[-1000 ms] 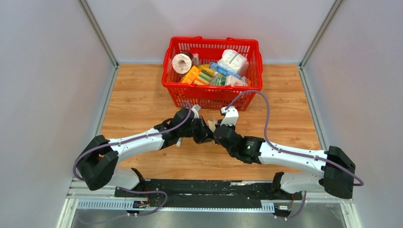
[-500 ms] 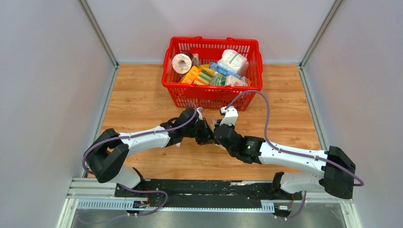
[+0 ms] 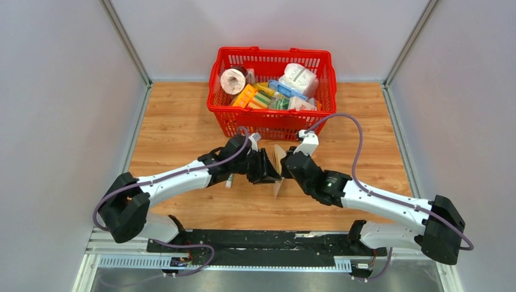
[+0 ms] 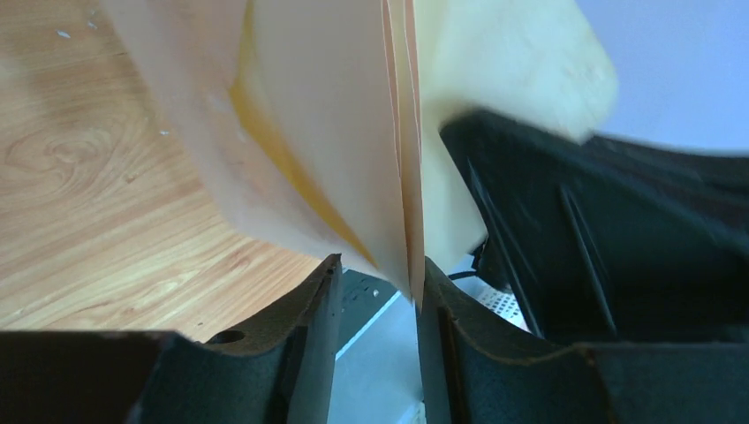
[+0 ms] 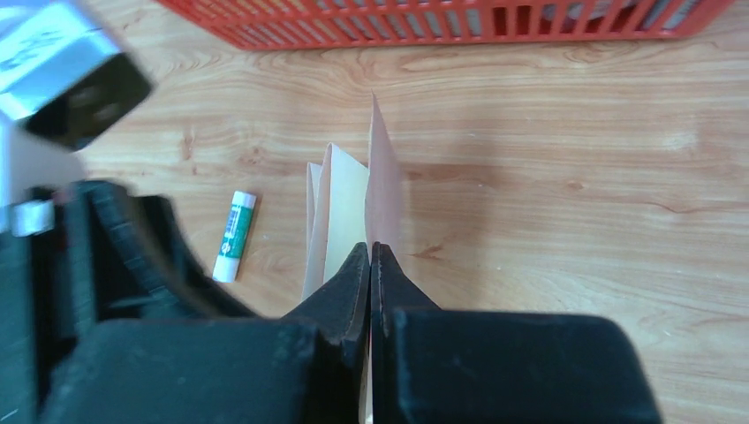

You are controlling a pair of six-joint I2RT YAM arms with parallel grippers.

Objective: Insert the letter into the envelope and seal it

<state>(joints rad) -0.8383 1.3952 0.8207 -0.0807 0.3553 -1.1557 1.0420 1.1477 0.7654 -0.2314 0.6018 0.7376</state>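
On the table (image 3: 176,128), at the left, we see a glue stick (image 5: 234,236) lying flat. Beside it, our left gripper (image 4: 380,267) has its jaws apart, the envelope's lower edge hanging between the fingers (image 4: 309,305), unclamped. The envelope (image 5: 384,190) stands on edge above the wood, between the two grippers. A paler sheet, the letter (image 5: 344,208), stands just left of the tan panel; we cannot tell if it sits inside. To the right, our right gripper (image 5: 371,253) is closed, pinching the envelope. The basket (image 3: 268,125) sits behind.
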